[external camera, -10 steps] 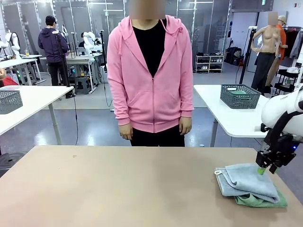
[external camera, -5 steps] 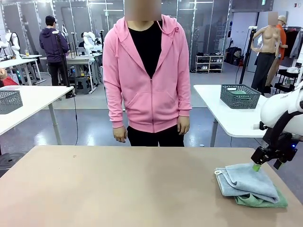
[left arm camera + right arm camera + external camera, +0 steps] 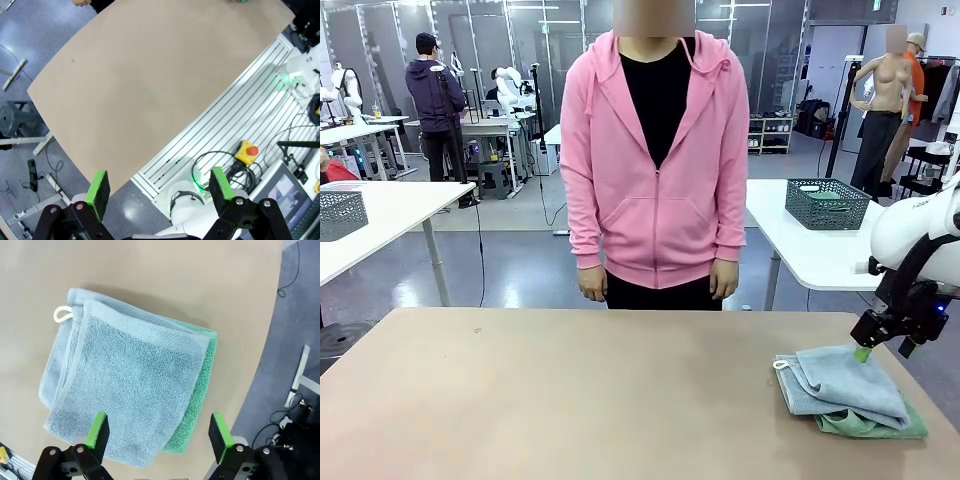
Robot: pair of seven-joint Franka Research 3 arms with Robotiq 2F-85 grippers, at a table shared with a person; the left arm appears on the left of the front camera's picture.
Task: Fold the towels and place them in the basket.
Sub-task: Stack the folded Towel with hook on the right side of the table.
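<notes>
Front view shows us the 2 towels stacked at the lower right of the frame on the counter [image 3: 570, 400]: the grey-blue towel [image 3: 845, 380] folded on top, the mint green towel [image 3: 870, 425] peeking out beneath. Our right gripper [image 3: 880, 345] hangs just above the stack's far edge, fingers spread wide and holding nothing. We judge the stacking lets both go into a basket in 1 lift. Left wrist view shows our left gripper [image 3: 159, 187] high over bare counter, fingers wide, empty. A person [image 3: 655, 160] stands at the upper middle, hands down.
</notes>
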